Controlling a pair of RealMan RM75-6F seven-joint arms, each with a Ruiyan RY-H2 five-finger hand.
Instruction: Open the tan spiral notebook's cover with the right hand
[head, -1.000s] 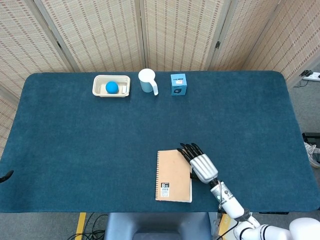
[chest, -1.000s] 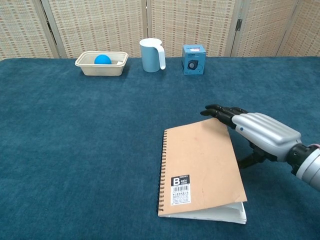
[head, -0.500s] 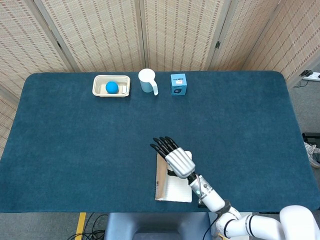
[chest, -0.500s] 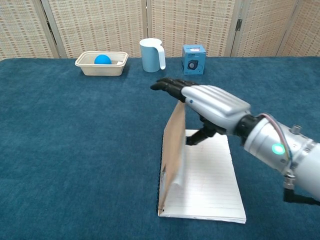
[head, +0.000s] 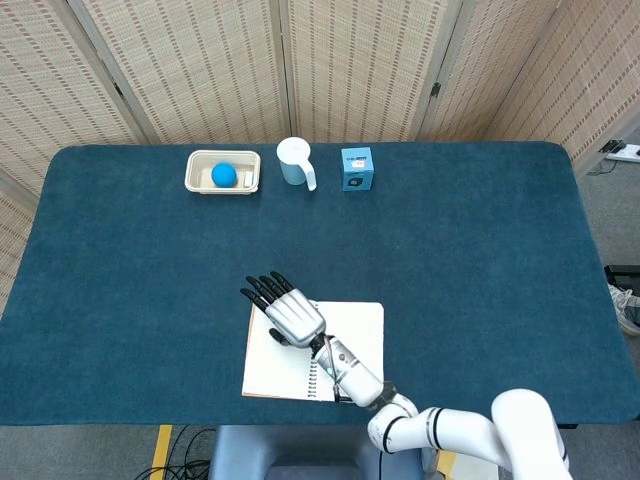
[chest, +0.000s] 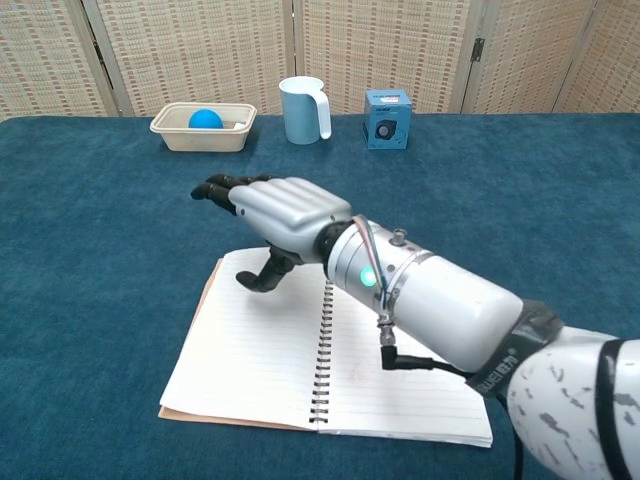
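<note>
Now lying open near the front edge of the counter (head: 480, 260): tan spiral notebook (chest: 260, 360), lined pages up on both sides of the spiral binding (chest: 322, 350). Cover (chest: 205, 290) turned over to the far side of the binding, only a thin tan rim peeking out from under the leftward page. Looks flat or very nearly so, so the step seems almost done.

Above that page, right hand (chest: 275, 210), palm down, fingers stretched forward and lying close together, thumb (chest: 262, 278) hooked down toward the paper. Holding nothing. Cannot tell whether the thumb tip touches the sheet or hangs just above it.

To finish well: lower the palm gently and press the leaf flat near the binding, not at the outer edge, so nothing springs back. Lift straight up afterward, thumb drawn clear first, to avoid catching a sheet and dragging it back over. Avoid sliding sideways across the paper; the whole notebook would likely skate on the cloth.

Tray, mug and blue box stand well apart at the far edge, no concern.
</note>
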